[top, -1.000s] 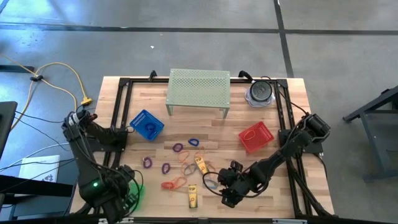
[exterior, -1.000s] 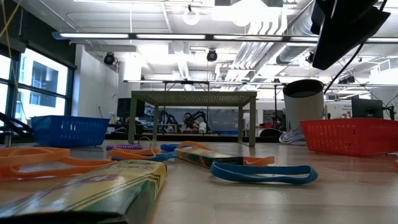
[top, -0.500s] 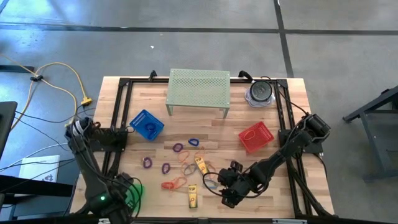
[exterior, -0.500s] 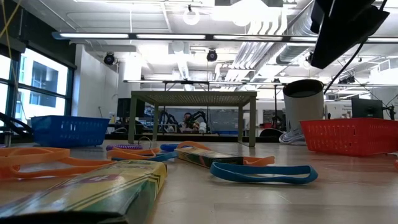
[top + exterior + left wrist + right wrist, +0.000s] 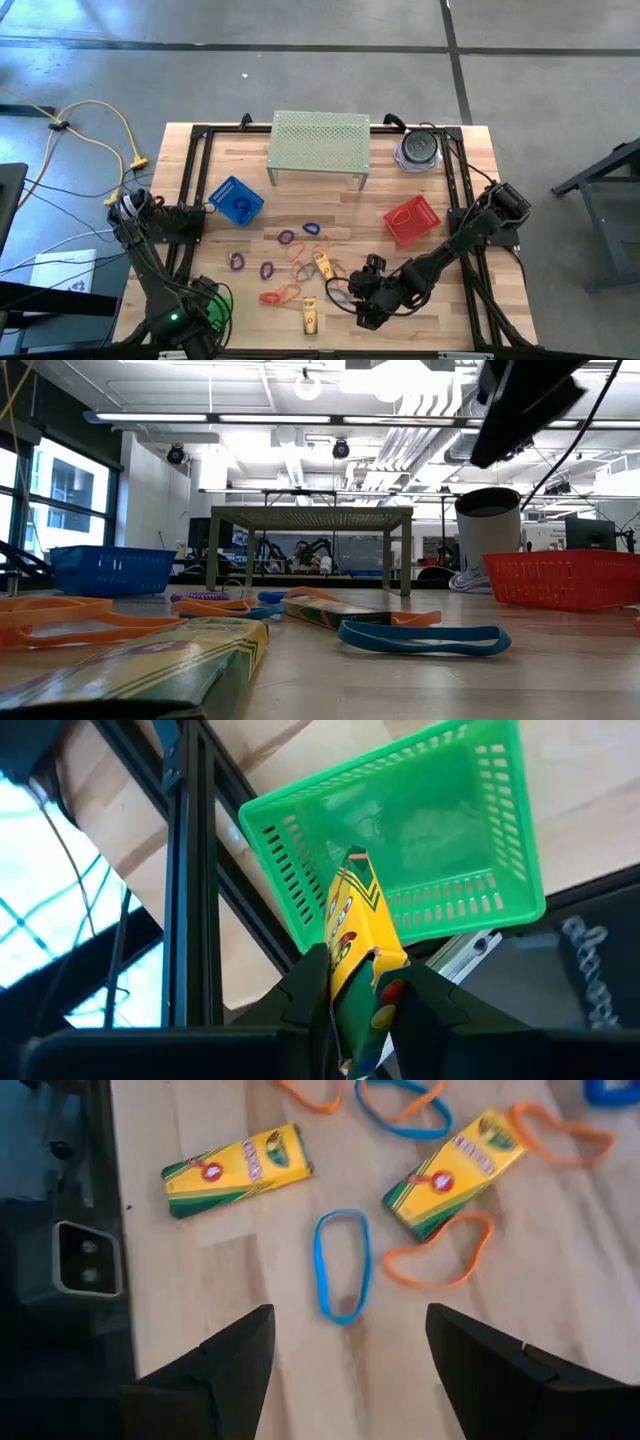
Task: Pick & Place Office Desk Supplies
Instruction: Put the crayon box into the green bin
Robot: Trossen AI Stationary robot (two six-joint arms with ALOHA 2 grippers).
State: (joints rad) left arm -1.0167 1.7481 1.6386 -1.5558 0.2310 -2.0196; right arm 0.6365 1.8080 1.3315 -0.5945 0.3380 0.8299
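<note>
A yellow crayon box (image 5: 352,925) is clamped in my left gripper (image 5: 362,982), which points steeply down over the green mesh basket (image 5: 440,840) at the table's near-left corner (image 5: 215,305). Near the table's front middle, my right gripper (image 5: 350,1320) stands open above a blue rubber band (image 5: 343,1265) lying flat on the wood. Two more crayon boxes (image 5: 238,1168) (image 5: 455,1172) and an orange band (image 5: 440,1255) lie flat around it. Purple, blue and orange bands (image 5: 290,245) are scattered mid-table. My left gripper pinches the crayon box by its rear end (image 5: 365,995) between the two fingers, one on each long side. The box runs along the fingers and sticks out past their tips. It is lifted clear, its free end pointing down over the green basket's open top.
A blue basket (image 5: 237,200) stands at the left and a red basket (image 5: 411,220) at the right. The pale green perforated stand (image 5: 319,143) sits at the far middle, with a dark round container (image 5: 418,148) at the far right. Black frame rails (image 5: 195,180) border the table.
My left gripper has sunk a little toward the near-left corner and turned at the wrist, still shut on the crayon box. My right gripper has rolled slightly in place and stays open.
</note>
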